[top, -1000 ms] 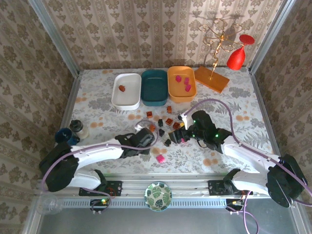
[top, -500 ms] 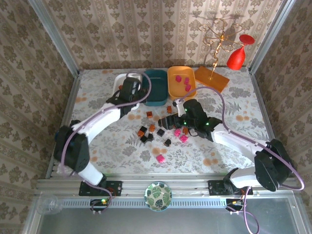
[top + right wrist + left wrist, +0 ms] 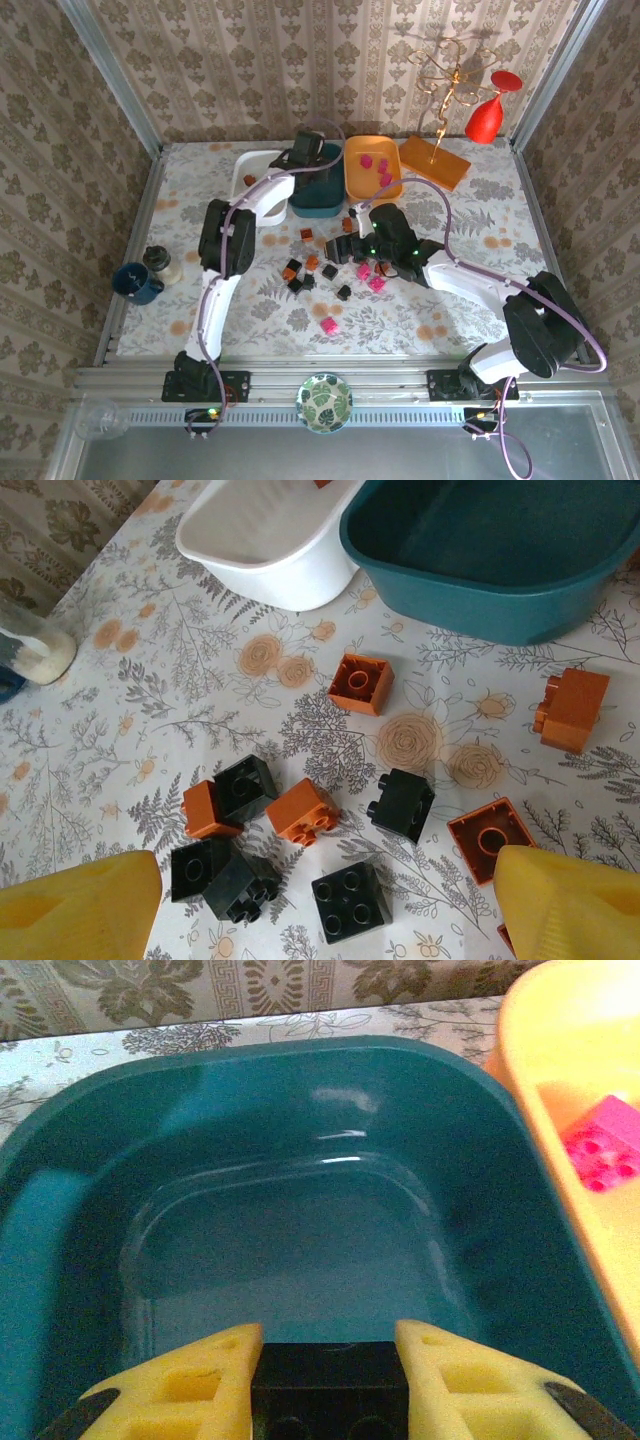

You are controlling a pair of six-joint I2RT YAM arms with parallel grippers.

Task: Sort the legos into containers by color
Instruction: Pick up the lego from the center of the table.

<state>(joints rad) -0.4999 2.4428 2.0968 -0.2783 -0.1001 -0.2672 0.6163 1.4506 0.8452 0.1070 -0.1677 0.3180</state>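
Observation:
My left gripper (image 3: 308, 150) hangs over the dark teal tub (image 3: 318, 187), shut on a black lego (image 3: 328, 1390) held between its yellow fingers (image 3: 200, 1385). The tub's floor (image 3: 300, 1250) below it is bare. The orange tub (image 3: 372, 172) holds three pink legos (image 3: 384, 166), one visible at the left wrist view's right edge (image 3: 605, 1145). A brown-orange lego (image 3: 250, 180) lies in the white tub (image 3: 258, 198). My right gripper (image 3: 325, 880) stands open above a scatter of black (image 3: 402, 804) and brown-orange legos (image 3: 303, 810) on the table. Three pink legos (image 3: 328, 325) lie nearer the front.
A flat orange board with a gold wire stand (image 3: 435, 160) and a red glass (image 3: 490, 115) sit at the back right. A blue mug (image 3: 135, 282) and a small jar (image 3: 162, 263) stand at the left. A patterned dish (image 3: 324, 402) rests on the front rail.
My left arm has swung from the middle pile past the white tub to the teal tub. My right gripper has shifted a little toward the back over the pile.

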